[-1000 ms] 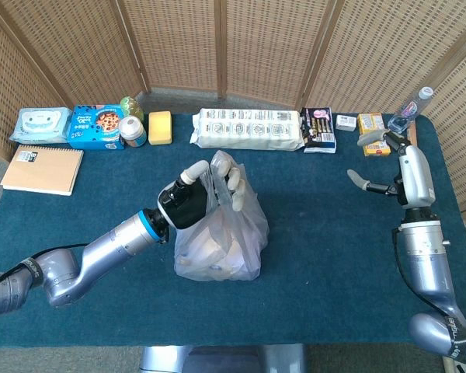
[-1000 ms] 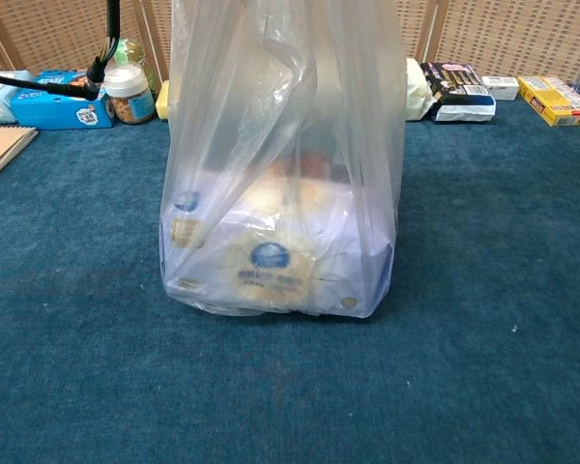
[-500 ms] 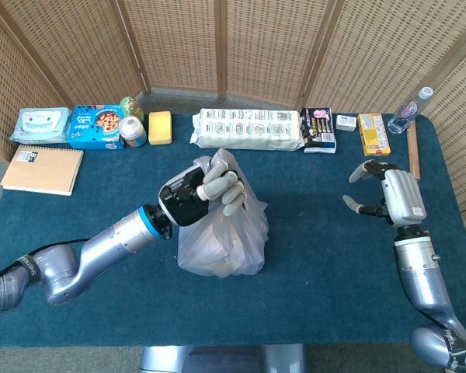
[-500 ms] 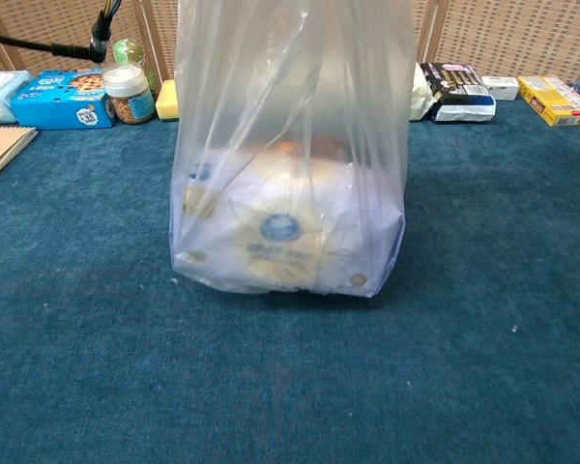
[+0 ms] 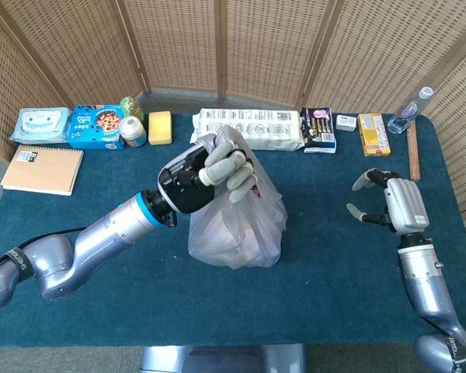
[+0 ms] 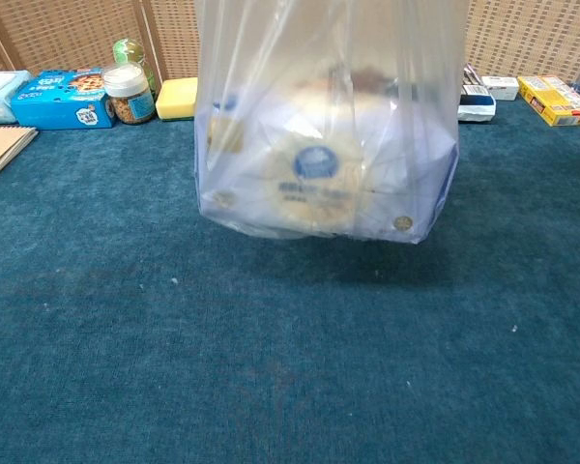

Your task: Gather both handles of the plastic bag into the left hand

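Lifted clear of the surface (image 6: 126, 367) now, plastic bag (image 5: 237, 225) swinging from both handles clenched in left hand (image 5: 210, 175), right hand (image 5: 388, 203) released, fingers spread: gathering apparently complete.

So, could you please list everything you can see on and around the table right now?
bag: one, clear plastic, mid-table, lifted off the cloth, boxed goods inside
wipes: one pack, pale blue, back left corner
cookie box: one, blue, right of the wipes
jar: one, white lid, beside the cookie box
green bottle: one, behind the jar
sponge: one, yellow, back edge
notebook: one, tan, left edge
long pack: one, white, back centre
dark pack: one, right of the long pack
small box: one, white
yellow box: one
water bottle: one, clear, back right corner
table: one, blue cloth
left hand: grips the bag's top
right hand: holds nothing, fingers apart
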Action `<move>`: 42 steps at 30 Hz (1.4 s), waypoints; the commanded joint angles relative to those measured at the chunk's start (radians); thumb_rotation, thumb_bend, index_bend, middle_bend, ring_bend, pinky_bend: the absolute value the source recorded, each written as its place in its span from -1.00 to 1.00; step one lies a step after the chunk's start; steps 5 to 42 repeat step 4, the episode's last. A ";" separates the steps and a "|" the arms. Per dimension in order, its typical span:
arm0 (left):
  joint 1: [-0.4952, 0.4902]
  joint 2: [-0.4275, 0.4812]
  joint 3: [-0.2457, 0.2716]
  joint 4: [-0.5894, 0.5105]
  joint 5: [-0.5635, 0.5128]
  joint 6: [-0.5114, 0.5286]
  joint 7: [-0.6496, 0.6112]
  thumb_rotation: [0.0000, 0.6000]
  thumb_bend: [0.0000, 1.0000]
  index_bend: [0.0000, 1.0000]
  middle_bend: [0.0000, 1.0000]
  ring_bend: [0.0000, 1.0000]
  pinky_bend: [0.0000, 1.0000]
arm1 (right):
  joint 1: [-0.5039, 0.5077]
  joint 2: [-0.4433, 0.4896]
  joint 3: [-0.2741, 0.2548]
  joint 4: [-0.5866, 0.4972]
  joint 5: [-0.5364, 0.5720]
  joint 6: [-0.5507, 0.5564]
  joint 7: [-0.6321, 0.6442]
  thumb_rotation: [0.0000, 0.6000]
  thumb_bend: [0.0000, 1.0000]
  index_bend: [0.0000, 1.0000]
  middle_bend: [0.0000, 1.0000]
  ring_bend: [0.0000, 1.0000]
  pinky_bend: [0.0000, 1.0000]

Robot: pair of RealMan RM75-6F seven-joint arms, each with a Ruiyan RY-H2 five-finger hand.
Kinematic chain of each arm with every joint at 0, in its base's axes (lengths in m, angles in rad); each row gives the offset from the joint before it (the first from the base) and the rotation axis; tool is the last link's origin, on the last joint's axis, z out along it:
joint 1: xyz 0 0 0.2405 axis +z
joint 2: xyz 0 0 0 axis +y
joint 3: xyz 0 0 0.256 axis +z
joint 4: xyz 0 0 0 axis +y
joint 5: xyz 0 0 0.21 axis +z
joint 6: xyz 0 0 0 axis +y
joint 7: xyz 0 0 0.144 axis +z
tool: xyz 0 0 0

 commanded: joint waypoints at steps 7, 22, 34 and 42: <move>-0.007 0.022 -0.040 -0.009 -0.034 -0.028 0.013 0.98 -0.17 0.49 0.56 0.32 0.31 | -0.005 -0.001 -0.001 0.003 -0.004 -0.002 0.011 1.00 -0.51 0.03 -0.06 -0.09 -0.29; -0.007 0.022 -0.040 -0.009 -0.034 -0.028 0.013 0.98 -0.17 0.49 0.56 0.32 0.31 | -0.005 -0.001 -0.001 0.003 -0.004 -0.002 0.011 1.00 -0.51 0.03 -0.06 -0.09 -0.29; -0.007 0.022 -0.040 -0.009 -0.034 -0.028 0.013 0.98 -0.17 0.49 0.56 0.32 0.31 | -0.005 -0.001 -0.001 0.003 -0.004 -0.002 0.011 1.00 -0.51 0.03 -0.06 -0.09 -0.29; -0.007 0.022 -0.040 -0.009 -0.034 -0.028 0.013 0.98 -0.17 0.49 0.56 0.32 0.31 | -0.005 -0.001 -0.001 0.003 -0.004 -0.002 0.011 1.00 -0.51 0.03 -0.06 -0.09 -0.29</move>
